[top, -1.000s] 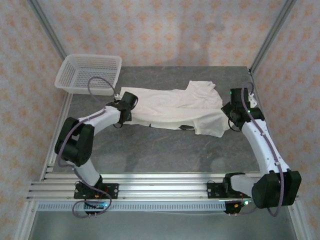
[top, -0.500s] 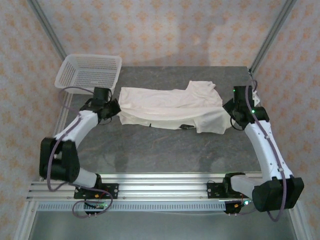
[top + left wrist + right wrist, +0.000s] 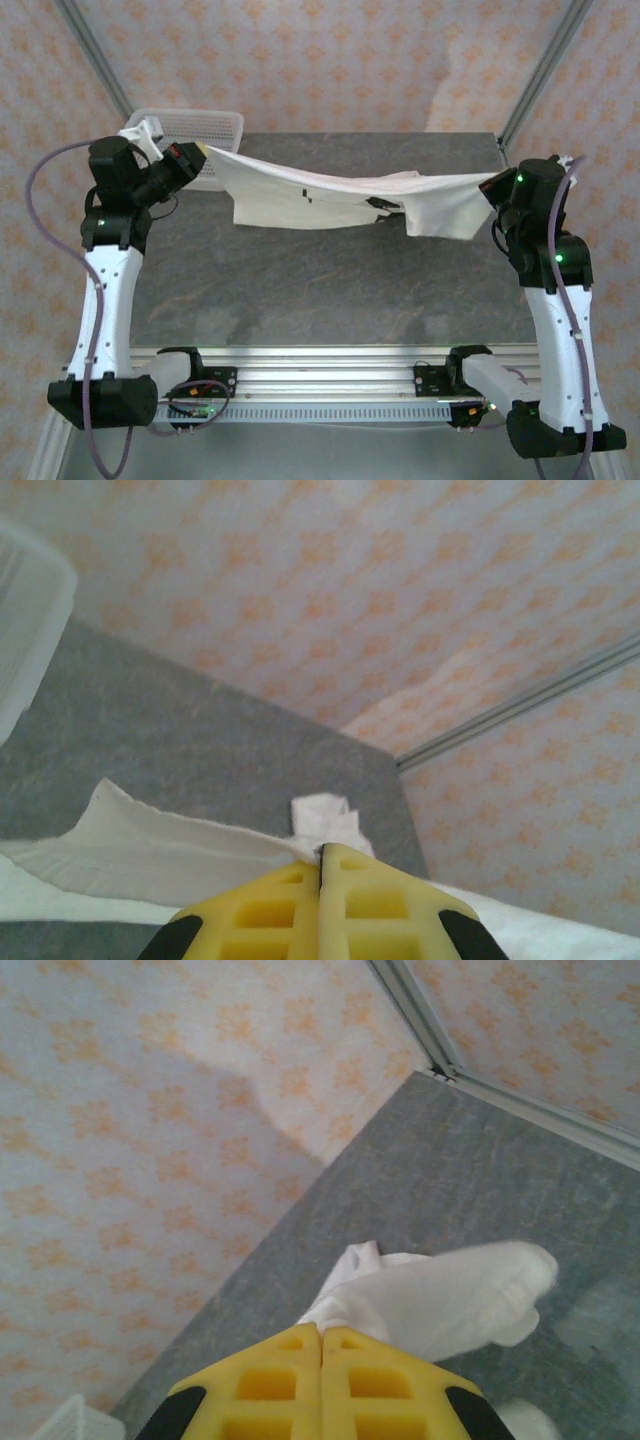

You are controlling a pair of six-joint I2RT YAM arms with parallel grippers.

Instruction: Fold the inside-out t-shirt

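The t-shirt hung stretched between our two arms above the worktop. Its top edge ran almost straight from far left to right. Below that edge the cream cloth sagged in a wrinkled sheet, broad on the left, with a bunched fold drooping at the right end. We could not tell whether its lowest edge touched the grey surface.

Both arms stood raised and bent inward, the left at the left side and the right at the right side. The basket sat at the far left corner, just behind the left pincer.

That pincer was clenched on the shirt's left corner. In the left wrist view we saw its yellow fingers pressed together with white cloth coming out between them. The right pincer was clenched on the shirt's right end. In the right wrist view its fingers were likewise pressed tight, and a rounded wad of cloth stuck out past the tips.

Small dark marks showed near the shirt's middle, too small for us to identify.
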